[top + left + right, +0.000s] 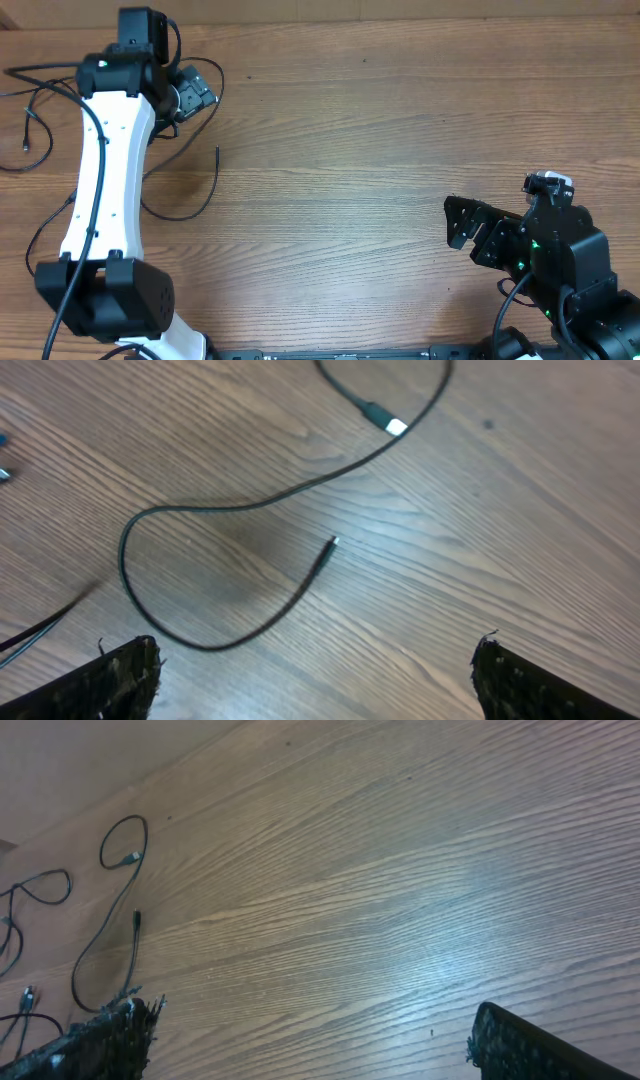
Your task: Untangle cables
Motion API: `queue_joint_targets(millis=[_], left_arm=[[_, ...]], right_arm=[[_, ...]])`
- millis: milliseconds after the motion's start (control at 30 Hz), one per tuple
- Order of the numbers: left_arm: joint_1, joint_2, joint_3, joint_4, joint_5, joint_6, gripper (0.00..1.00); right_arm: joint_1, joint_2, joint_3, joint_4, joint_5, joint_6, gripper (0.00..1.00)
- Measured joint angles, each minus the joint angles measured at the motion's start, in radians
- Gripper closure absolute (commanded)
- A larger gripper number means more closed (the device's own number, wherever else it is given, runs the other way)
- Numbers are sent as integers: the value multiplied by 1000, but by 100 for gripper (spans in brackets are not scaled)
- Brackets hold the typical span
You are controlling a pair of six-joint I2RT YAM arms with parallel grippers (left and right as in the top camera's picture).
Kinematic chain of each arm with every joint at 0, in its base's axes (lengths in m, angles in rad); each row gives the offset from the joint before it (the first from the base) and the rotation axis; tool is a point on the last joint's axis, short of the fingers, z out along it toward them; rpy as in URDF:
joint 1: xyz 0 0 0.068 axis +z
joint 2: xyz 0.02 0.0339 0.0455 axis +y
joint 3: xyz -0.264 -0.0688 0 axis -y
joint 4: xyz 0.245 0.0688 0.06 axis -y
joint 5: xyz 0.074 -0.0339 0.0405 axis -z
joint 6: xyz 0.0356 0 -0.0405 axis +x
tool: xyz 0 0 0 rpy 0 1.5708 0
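Observation:
One thin black cable (190,508) lies loose on the wooden table (480,550) in a wide loop under my left gripper (315,665). Its small black plug end (328,548) points up, and a silver-tipped plug (394,427) lies farther off. The left gripper is open, with nothing between its fingers (115,680). From overhead, that cable (214,185) curves just right of the left arm, and my left gripper (200,95) hangs near the table's far left. More cables (28,130) lie at the left edge. My right gripper (458,225) is open and empty, far from the cables (120,900).
The white left arm (100,170) stretches from the front left toward the back, covering part of the cables. The black right arm (560,260) sits at the front right. Another black cord (40,625) crosses the left edge of the left wrist view.

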Motion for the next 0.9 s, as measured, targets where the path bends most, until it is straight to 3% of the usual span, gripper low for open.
queue_joint_targets(millis=[633,900], left_arm=[[0,-489,19,-223,18,78,1],[0,-737,-130,-251,18,70,0]], right_arm=[[0,0,0,0,0,0,0],[0,0,0,0,0,0,0]])
